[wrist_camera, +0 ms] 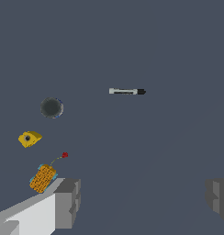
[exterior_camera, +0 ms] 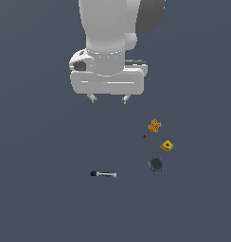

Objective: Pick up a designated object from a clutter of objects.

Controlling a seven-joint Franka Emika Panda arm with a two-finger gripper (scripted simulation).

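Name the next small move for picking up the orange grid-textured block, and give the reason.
Probably shift the open gripper toward the exterior view's right, over the orange grid-textured block, before descending. The fingers hang apart and empty, off to one side of it, and the yellow wedge sits close by.

- No text, label, brand, number or sign can be read in either view.
- The orange block carries only a darker grid-like speckle, not lettering.
- The yellow wedge shows a dark hole and no mark.
- The black-and-silver stick and the dark grey round lump are too small to show any print.
- The white arm housing and the plain grey bench bear no writing.
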